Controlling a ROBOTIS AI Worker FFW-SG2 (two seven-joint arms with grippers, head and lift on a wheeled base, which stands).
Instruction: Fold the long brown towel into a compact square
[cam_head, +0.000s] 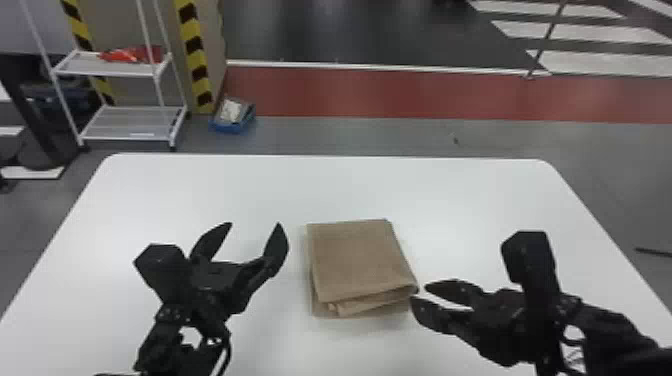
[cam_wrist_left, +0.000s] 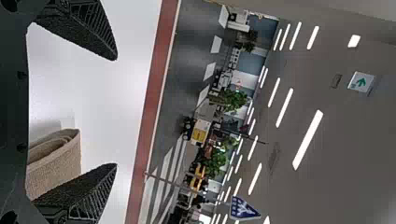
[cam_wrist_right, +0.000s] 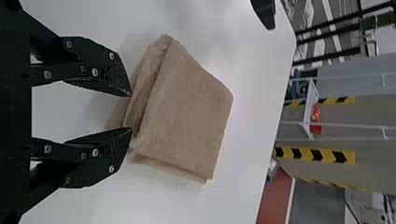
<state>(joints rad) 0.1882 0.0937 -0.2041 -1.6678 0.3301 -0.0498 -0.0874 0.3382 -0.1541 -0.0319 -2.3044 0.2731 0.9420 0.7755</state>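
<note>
The brown towel (cam_head: 360, 260) lies folded into a thick, nearly square stack on the table, its layers showing slightly uneven along the near edge. To its left, my left gripper (cam_head: 255, 235) stands open, apart from the cloth. Close by the towel's near right corner is my right gripper (cam_head: 417, 295), open with nothing held. The left wrist view has the towel (cam_wrist_left: 58, 163) beyond the left gripper (cam_wrist_left: 116, 112), whose fingers are wide apart. In the right wrist view the right gripper (cam_wrist_right: 132, 112) has its fingertips at the layered edge of the towel (cam_wrist_right: 187, 107); whether they touch it I cannot tell.
The white table (cam_head: 320, 190) extends around the towel, with rounded far corners. Beyond it on the floor stand a white shelf rack (cam_head: 132, 122) at the far left and a blue bin (cam_head: 233, 116).
</note>
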